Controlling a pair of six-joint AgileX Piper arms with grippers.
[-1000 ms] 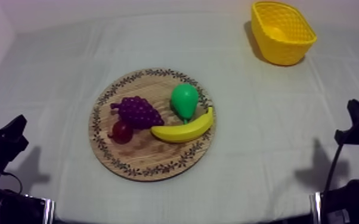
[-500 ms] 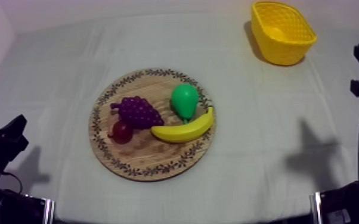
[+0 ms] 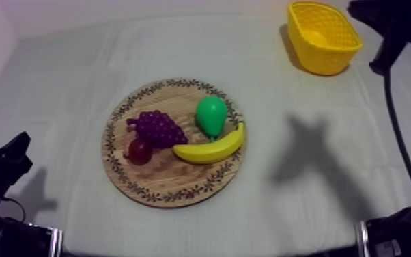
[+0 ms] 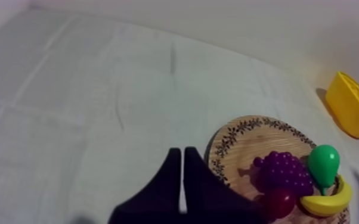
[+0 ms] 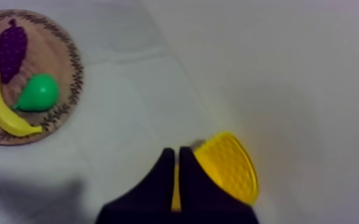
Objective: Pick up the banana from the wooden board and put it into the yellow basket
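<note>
On the round patterned-rim wooden board's [image 3: 159, 190] near right lies the yellow banana [image 3: 211, 148], long axis left-right, right tip curving away. A green pear [image 3: 211, 116] touches behind it; purple grapes [image 3: 157, 128] and a small red fruit [image 3: 139, 150] sit leftward. The left gripper [image 4: 182, 173] and, over the far yellow basket [image 3: 326, 56], the right gripper [image 5: 177, 173] are clenched empty.

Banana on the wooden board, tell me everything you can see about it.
The banana is a smooth, glossy yellow toy, plastic by its look, in one curved piece with tapered ends. It lies flat on the round wooden board, near the side facing the yellow basket, one end reaching the patterned rim. The green pear sits close in its inner curve; contact is unclear. Nothing grips it.
</note>
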